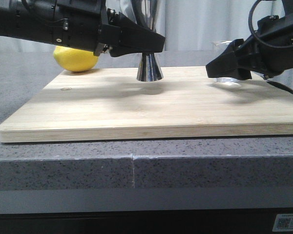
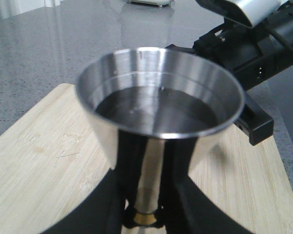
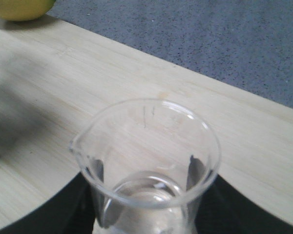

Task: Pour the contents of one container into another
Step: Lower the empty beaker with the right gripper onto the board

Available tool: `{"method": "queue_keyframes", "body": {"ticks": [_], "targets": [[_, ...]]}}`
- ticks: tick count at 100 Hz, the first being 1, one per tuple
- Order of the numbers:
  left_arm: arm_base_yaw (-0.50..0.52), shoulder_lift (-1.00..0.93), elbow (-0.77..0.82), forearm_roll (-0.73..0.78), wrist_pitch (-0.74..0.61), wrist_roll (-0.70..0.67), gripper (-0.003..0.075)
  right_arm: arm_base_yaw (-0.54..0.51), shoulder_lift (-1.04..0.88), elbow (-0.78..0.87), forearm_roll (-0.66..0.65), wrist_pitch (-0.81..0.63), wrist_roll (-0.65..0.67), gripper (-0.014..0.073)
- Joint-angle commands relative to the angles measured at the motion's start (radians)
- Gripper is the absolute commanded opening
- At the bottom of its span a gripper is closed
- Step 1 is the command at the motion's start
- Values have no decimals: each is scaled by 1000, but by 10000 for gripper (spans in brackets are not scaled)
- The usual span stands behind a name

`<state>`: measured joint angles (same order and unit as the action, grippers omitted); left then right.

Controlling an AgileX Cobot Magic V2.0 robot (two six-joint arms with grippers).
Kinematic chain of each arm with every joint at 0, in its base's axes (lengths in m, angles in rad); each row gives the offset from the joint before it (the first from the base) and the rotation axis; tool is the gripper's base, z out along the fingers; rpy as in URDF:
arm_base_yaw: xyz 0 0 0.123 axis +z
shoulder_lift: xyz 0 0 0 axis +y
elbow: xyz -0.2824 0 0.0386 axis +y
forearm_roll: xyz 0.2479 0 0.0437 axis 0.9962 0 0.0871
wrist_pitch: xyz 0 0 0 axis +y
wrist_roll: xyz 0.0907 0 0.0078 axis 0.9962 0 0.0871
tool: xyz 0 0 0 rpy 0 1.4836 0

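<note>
The cutting board (image 1: 151,109) is lying nearest, with only the beaker standing on it and the jigger held above. The left gripper (image 1: 147,43) is clamping narrow jaws on the jigger (image 1: 149,68) at its waist; liquid is already sitting in the upper cup. The right gripper (image 1: 224,66) is gripping the beaker (image 3: 146,161), upright on the board's right side. Judging by this, steadiness matters most: keeping both level and apart. The lemon (image 1: 75,58) is resting behind.

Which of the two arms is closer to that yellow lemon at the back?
The left. Its tool grips the steel jigger just beside the lemon, with the arm passing over the fruit. The right tool holds the glass beaker across the board.
</note>
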<state>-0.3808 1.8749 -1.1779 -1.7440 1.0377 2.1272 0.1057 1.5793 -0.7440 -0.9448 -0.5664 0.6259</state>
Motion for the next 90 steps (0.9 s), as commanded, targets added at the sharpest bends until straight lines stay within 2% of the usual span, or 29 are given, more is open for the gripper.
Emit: {"method": "queue_keyframes", "body": {"ticks": [1,20,37,61,90], "targets": [[-8,-45,-29,-72,63,-2,8,-7,-25,-37,29,-69,-16,260],[-8,-45,-29,-72,63,-2,7,-7,-25,-37,29,-61,-18,269],[-8,-45,-29,-72,63,-2,8,-7,-25,-37,29,-12,-18,349],[-8,-45,-29,-72,63,-2,7,-7,-25,-37,29,-5,-18,351],[-8,-45,-29,-72,63,-2,8,-7,-25,-37,29,-5,-18,412]]}}
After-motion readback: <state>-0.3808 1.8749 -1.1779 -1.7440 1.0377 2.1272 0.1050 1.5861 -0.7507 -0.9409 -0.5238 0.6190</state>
